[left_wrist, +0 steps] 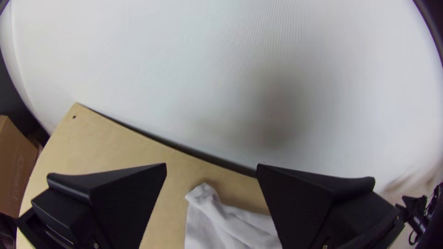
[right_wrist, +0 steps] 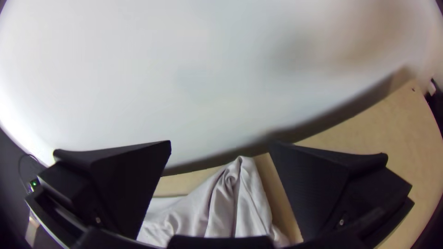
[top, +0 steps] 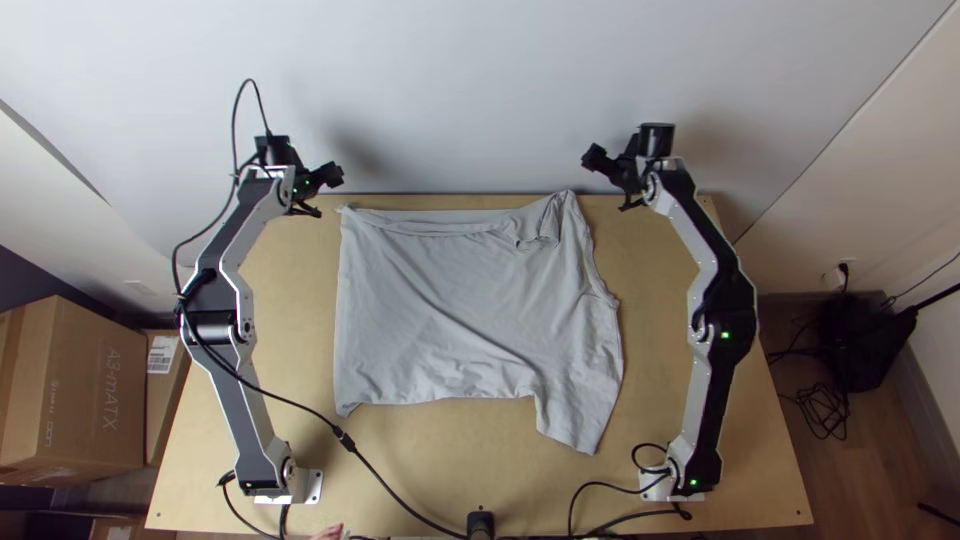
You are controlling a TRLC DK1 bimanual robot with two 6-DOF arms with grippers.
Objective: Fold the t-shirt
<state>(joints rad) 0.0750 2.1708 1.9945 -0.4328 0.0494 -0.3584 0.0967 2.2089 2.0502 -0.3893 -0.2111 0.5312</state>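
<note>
T-shirt, light grey, mid-table, lying sideways on the bare wood table. Mostly spread, not flat all over: diagonal wrinkles across the body, narrow doubled strip along the 12 o'clock edge, small bunched fold at its 1 o'clock corner. Straight edge at 9 o'clock; one sleeve sticks out toward 5 o'clock. Edge at 3 o'clock is uneven.

Left gripper: at 11 o'clock, near the shirt's 11 o'clock corner. Jaws wide open, nothing between them. Left wrist view has that corner down on the wood beyond the jaws, slightly crumpled.

Right gripper: at 1 o'clock, near the shirt's peaked 1 o'clock corner. Jaws also wide open, nothing held. Right wrist view shows the peak creased and gathered, pleats running down from it.

Other stuff: white wall past the table's 12 o'clock edge, cardboard box off the table at 8 o'clock, black cable at 7 o'clock, cable tangle on the floor toward 4 o'clock.
</note>
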